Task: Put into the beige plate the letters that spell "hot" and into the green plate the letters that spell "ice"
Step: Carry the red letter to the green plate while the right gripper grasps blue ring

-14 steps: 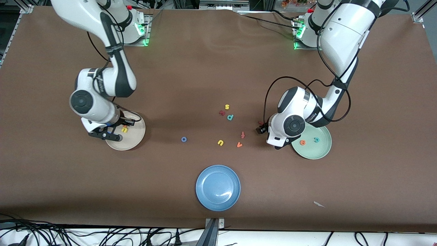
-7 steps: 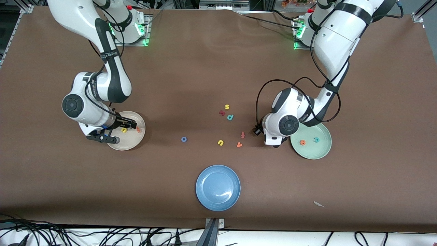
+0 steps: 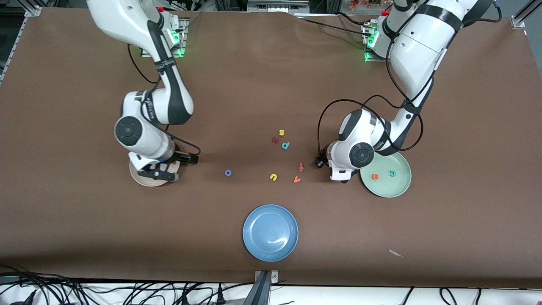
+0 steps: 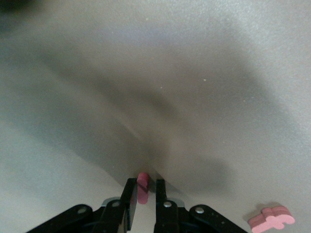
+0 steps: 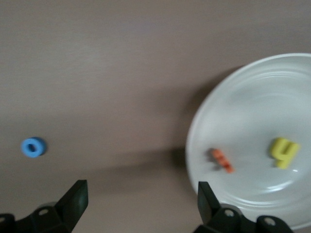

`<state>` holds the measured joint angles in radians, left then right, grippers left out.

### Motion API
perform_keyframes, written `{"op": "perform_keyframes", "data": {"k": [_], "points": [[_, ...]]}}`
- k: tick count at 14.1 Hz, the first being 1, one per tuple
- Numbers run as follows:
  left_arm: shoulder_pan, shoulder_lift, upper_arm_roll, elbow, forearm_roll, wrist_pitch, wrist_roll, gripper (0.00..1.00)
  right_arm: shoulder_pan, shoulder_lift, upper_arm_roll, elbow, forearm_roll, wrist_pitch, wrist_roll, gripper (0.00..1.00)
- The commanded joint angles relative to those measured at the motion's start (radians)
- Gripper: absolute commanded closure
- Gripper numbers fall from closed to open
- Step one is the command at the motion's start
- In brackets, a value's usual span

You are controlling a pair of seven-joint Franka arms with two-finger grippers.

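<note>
– Front view first: where is your left gripper?

– My left gripper (image 3: 344,178) is down at the brown table (image 3: 84,233), just off the rim of the pale mint-green round plate (image 3: 398,189), at nine o'clock from it. My wrist hides the fingertips there.

– And what does the left wrist view give?

– My fingers (image 4: 129,204) are closing on the short dark red foam bar, the i (image 4: 142,184); it stands upright between them. A dark red cross-shaped foam letter (image 4: 272,218) lies near on the table.

– What lies in the green plate?

– The orange foam e (image 3: 375,177) at nine o'clock of its middle, and the teal foam c (image 3: 393,173) at three o'clock. The i is outside the plate.

– Your right gripper?

– My right gripper (image 3: 173,168) hangs over the three o'clock edge of the cream-beige round plate (image 3: 144,181), fingers spread wide, nothing between them.

– What does the right wrist view show?

– The beige plate holds the yellow foam h (image 5: 284,152) and the orange foam t (image 5: 222,160), near each other but apart. The blue ring-shaped foam o (image 5: 33,147) is out on the table, well apart from the plate, at three o'clock from it in the front view.

– Anything else?

– A yellow foam u (image 3: 273,177) lies at three o'clock from the o. A round blue plate (image 3: 262,250) sits nearer the front camera.
</note>
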<state>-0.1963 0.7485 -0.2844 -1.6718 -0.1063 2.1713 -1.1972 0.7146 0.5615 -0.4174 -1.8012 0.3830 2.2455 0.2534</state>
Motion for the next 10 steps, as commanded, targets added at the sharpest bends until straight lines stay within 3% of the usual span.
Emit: {"op": "perform_keyframes", "data": {"k": [1, 4, 8, 10], "points": [[0.005, -0.037, 0.002, -0.104, -0.026, 0.077, -0.004, 0.9, 0.008, 0.066, 0.034, 0.091, 0.039, -0.001, 0.004, 0.0], [0.005, -0.054, -0.001, -0.105, -0.026, 0.07, -0.001, 1.0, 0.019, 0.112, 0.052, 0.135, 0.04, 0.009, 0.004, 0.0], [0.011, -0.101, -0.001, -0.085, -0.009, 0.039, 0.021, 1.0, 0.072, 0.175, 0.052, 0.187, 0.031, 0.017, 0.049, 0.0], [0.018, -0.107, 0.01, -0.027, -0.007, -0.036, 0.097, 1.0, 0.078, 0.201, 0.054, 0.224, 0.037, 0.017, 0.053, 0.0]]}}
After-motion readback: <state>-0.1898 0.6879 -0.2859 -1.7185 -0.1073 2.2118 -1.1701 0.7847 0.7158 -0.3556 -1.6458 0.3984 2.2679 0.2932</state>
